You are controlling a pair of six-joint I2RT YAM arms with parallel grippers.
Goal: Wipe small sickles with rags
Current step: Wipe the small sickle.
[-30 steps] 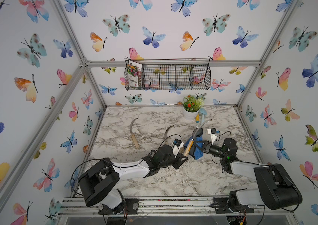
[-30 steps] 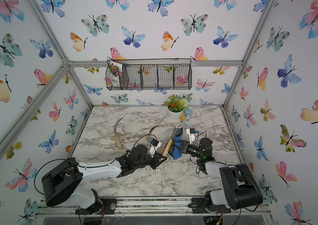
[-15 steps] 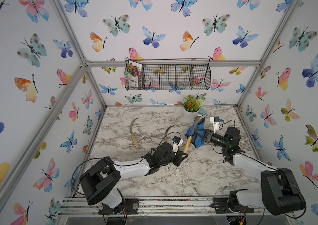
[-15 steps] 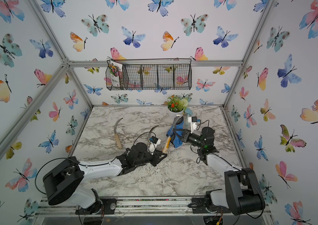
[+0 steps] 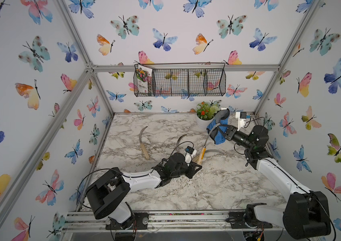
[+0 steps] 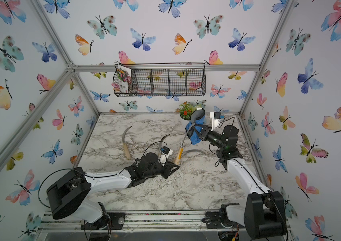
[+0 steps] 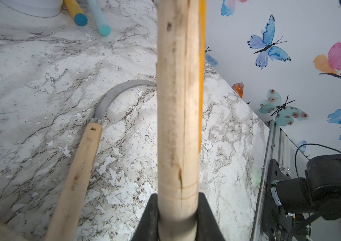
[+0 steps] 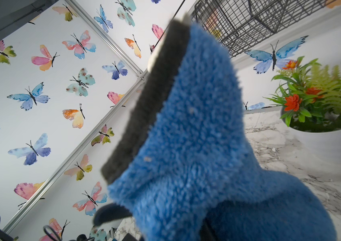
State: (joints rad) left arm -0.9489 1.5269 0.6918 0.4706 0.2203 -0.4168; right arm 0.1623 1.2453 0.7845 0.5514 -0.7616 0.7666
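My left gripper (image 5: 196, 164) (image 7: 178, 200) is shut on the butt of a small sickle's pale wooden handle (image 5: 202, 153) (image 7: 178, 104). Its grey blade (image 5: 212, 130) rises toward the back. My right gripper (image 5: 220, 132) is shut on the blue rag (image 5: 218, 137) (image 8: 196, 135), which has a dark grey piece (image 8: 150, 100). The rag is wrapped around the upper part of that blade and hides the blade tip. A second sickle (image 7: 82, 158) lies on the table beside the held one. A third (image 5: 143, 141) lies at the left. A blade (image 5: 180, 138) shows behind my left arm.
A white pot with a plant (image 5: 205, 113) stands at the back just behind the rag. Two tool handles, one yellow (image 7: 75, 10) and one light blue (image 7: 100, 18), lie by the pot. A wire basket (image 5: 180, 82) hangs on the back wall.
My right gripper has slid the rag from near the handle up along the blade toward the back. The left gripper has kept its grip on the handle and stayed nearly still.
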